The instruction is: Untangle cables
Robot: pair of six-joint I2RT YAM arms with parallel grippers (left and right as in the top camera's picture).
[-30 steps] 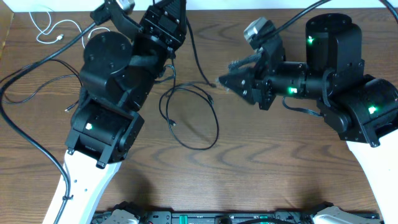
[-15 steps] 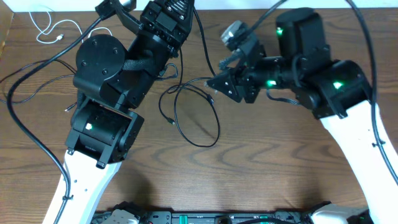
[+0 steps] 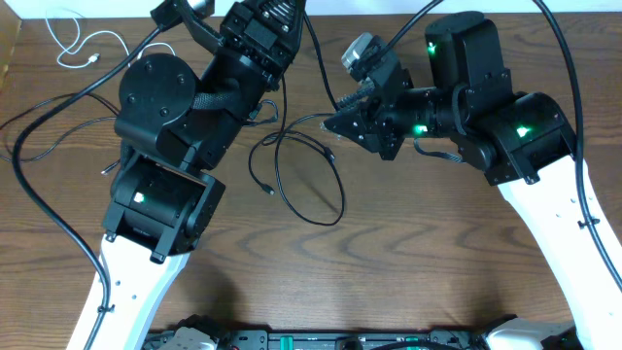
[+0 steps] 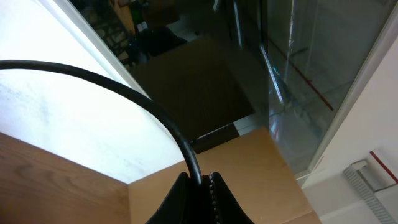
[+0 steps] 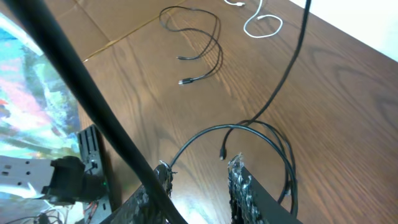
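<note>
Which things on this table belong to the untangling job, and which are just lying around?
Part of the job:
- white cable
- looped black cable in the middle
- second black cable, lying apart from the loop

Not part of it:
- thick arm cable
- wooden table

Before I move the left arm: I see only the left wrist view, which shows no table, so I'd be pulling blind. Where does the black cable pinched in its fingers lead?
Observer: From the left gripper, the black cable drops to the table and coils there in a loop.
Operator: Where is the other arm?
Observer: The right gripper is well above that loop, jaws apart, with a plug end showing in the gap.
Operator: Anything else nearby?
Observer: A white cable lies apart, at the far left corner.
</note>
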